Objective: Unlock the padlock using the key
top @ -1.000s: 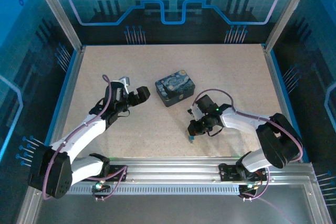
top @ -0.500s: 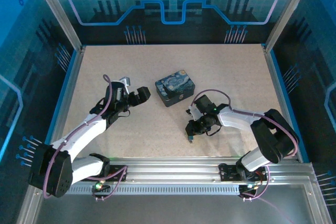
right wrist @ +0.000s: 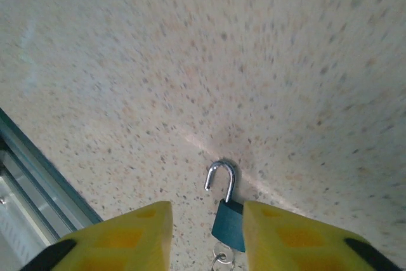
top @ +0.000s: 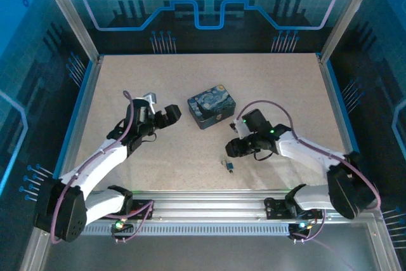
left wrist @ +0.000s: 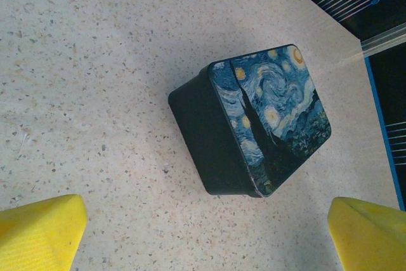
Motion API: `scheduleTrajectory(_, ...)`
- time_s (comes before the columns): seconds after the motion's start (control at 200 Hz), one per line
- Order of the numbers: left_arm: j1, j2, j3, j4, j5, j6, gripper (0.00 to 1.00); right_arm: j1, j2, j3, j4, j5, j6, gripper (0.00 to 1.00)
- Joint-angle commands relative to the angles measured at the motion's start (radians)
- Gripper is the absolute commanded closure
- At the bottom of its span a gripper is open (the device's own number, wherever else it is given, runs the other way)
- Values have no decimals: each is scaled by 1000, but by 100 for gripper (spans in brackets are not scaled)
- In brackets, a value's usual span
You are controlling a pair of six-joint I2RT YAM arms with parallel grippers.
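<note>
Lying loose: padlock on the table, both grippers apart

Resting flat on the speckled table, the padlock lies near the front rail, on the right arm's side of the workspace. Its blue body points toward the right wrist camera, and its silver shackle curves away from it. One leg of the shackle stands free of the body, so the lock is open. A small silvery ring shows at the body's near end. Whether the key sits in the lock cannot be told at this size.

The right gripper hangs just beyond the padlock with its yellow fingers parted. In the right wrist view the lock appears in the gap between them. From above, it lies on the table just clear of the gripper, with nothing clamped.

The left gripper has its fingers spread wide and holds nothing. It faces the dark blue tin with the swirly painted lid, which stands near the middle of the table, well apart from the padlock.
</note>
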Motion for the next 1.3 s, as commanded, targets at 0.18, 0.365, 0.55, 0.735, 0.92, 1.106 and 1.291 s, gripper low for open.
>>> scheduleTrajectory(0.18, 33, -136, 57, -96, -95, 84, 1, -134, -221, 56, -48, 145, -95, 46)
scheduleTrajectory(0.365, 62, -188, 66, -115, -172, 132, 1, -228, -327, 31, 16, 213, -118, 22)
scheduleTrajectory(0.55, 94, -203, 78, -120, -254, 194, 1, -352, -400, -48, 138, 287, -121, 0)
scheduleTrajectory(0.735, 111, -203, 61, -85, -390, 269, 1, -504, -411, -145, 293, 312, -156, 0)
scheduleTrajectory(0.92, 118, -199, 6, 8, -454, 345, 1, -605, -352, -211, 433, 325, -210, 0)
scheduleTrajectory(1.106, 119, -183, -63, 95, -495, 398, 1, -632, -265, -313, 683, 374, -250, 0)
scheduleTrajectory(1.291, 121, -122, -100, 146, -531, 440, 1, -645, -107, -337, 892, 345, -260, 0)
